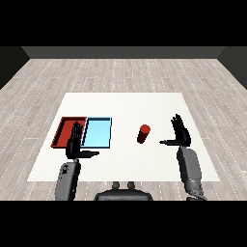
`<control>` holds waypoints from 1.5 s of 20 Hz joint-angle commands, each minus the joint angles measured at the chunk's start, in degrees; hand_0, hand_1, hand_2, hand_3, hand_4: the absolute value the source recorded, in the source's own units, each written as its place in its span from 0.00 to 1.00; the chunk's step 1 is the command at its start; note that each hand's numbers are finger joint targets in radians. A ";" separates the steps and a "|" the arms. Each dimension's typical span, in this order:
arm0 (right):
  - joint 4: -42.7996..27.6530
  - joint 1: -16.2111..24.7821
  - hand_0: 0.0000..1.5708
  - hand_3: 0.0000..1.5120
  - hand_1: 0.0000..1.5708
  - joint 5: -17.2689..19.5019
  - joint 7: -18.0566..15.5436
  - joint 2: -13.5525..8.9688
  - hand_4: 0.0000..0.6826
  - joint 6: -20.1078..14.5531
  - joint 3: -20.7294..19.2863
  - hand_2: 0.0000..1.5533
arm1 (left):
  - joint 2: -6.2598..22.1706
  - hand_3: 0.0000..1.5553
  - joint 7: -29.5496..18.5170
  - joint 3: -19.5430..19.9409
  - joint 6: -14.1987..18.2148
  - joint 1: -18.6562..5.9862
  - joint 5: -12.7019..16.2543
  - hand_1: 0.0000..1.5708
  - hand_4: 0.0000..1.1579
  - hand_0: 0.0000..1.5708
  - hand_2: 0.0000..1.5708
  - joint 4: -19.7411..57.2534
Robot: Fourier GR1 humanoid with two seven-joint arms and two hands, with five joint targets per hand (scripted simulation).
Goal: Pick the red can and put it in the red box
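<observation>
The red can (pixel 143 133) stands upright on the white bench (pixel 125 108), held by nothing, and serves well as the fixed mark for everything else. To the right of the can, near it but apart, the right hand (pixel 180 134) hangs with its fingers straight and spread upward and its thumb stretched out sideways toward the can; the thumb tip stops short of the can, with bare bench between them. To the left of the can lies the light blue tray (pixel 98 132), flat on the bench, and touching that tray's far side from the can lies the red tray (pixel 64 129), so that the blue tray sits between the can and the red one. The left hand (pixel 75 143) is well to the left of the can, in front of the place where the two trays meet, its fingers straight and pointing up, its thumb held out toward the can's side; it grips nothing. Both grey forearms come up from the near edge of the bench
</observation>
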 commanded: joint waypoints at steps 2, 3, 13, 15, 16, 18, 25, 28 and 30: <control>0.82 -0.26 0.00 0.00 0.00 0.65 0.85 2.52 0.00 -1.09 2.19 0.00 | 1.40 0.00 0.24 1.75 -2.62 2.46 3.03 0.00 0.00 0.00 0.00 -2.25; 8.81 -4.16 0.00 0.00 0.00 2.12 -2.93 2.22 0.00 -0.66 1.84 0.00 | -1.65 0.00 -2.77 -1.90 -0.52 4.72 -0.54 0.00 0.00 0.00 0.00 -1.73; 15.15 -6.07 0.00 0.00 0.00 2.98 -6.27 6.07 0.00 -1.63 4.08 0.00 | 1.49 0.00 0.11 2.08 -1.30 -1.75 1.67 0.00 0.00 0.00 0.00 0.68; 13.20 -5.44 0.00 0.00 0.00 1.66 -4.04 5.78 0.00 -0.92 4.05 0.00 | -1.69 0.00 0.46 -0.86 1.76 -1.83 -0.58 0.00 0.00 0.00 0.00 0.70; 11.20 -6.08 0.00 0.00 0.00 1.62 -0.54 6.45 0.00 -2.20 4.90 0.00 | -1.06 0.00 1.15 -0.17 0.93 -0.18 0.73 0.00 0.00 0.00 0.00 -1.61; 13.64 -6.51 0.00 0.00 0.00 0.71 -1.98 6.40 0.00 -0.97 4.23 0.00 | -0.08 0.00 2.59 0.60 -0.07 -1.32 1.92 0.00 0.00 0.00 0.00 -1.85; 28.58 -10.44 0.00 0.00 0.00 2.50 -11.69 8.04 0.00 0.57 3.96 0.00 | -0.74 0.00 1.33 -0.17 -0.23 1.58 2.00 0.00 0.00 0.00 0.00 -2.25; 31.63 -16.67 0.00 0.00 0.00 1.13 -8.66 7.27 0.00 -1.57 1.79 0.00 | -2.05 0.00 -5.69 0.10 0.21 -1.75 0.15 0.00 0.00 0.00 0.00 7.44; 30.53 -14.50 0.00 0.00 0.00 2.06 -9.54 7.09 0.00 -1.11 3.30 0.00 | 0.43 0.00 -0.10 1.08 -0.36 -1.56 1.39 0.00 0.00 0.00 0.00 1.28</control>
